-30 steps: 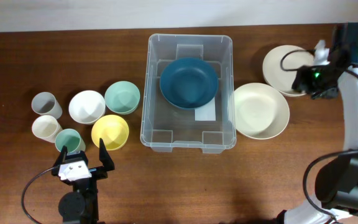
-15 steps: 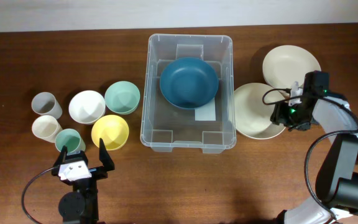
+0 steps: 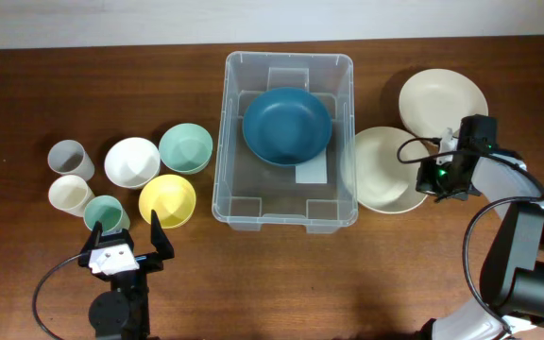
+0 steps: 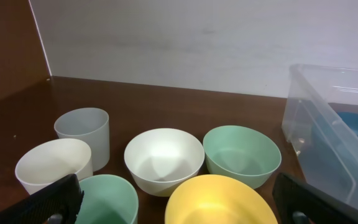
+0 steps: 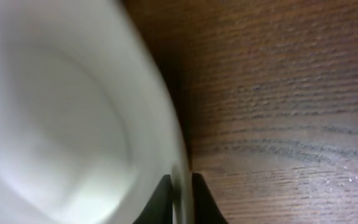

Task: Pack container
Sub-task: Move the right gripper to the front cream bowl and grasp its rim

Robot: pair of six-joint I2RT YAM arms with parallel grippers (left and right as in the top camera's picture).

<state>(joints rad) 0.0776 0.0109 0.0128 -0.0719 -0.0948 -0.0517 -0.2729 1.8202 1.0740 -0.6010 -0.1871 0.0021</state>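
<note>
The clear container point(image 3: 288, 215) stands mid-table with a dark blue bowl point(image 3: 287, 124) inside it, and its corner point(image 4: 319, 118) shows at the right of the left wrist view. Right of it lies a cream plate point(image 3: 382, 168). My right gripper point(image 3: 431, 178) is shut on this plate's right rim; the two black fingertips point(image 5: 197, 199) pinch the thin edge of the cream plate point(image 5: 55, 118). My left gripper point(image 3: 121, 247) stands wide open near the front edge, just short of the yellow bowl point(image 3: 167, 200), holding nothing.
A second cream plate point(image 3: 440, 102) lies behind the held one. On the left stand a white bowl point(image 3: 131, 161), a pale green bowl point(image 3: 186, 148), a grey cup point(image 3: 68, 158), a cream cup point(image 3: 70, 194) and a green cup point(image 3: 105, 213).
My right arm came down from the far plate to the near plate's right rim and closed on it. The plate has shifted slightly left. The left arm has not moved.
</note>
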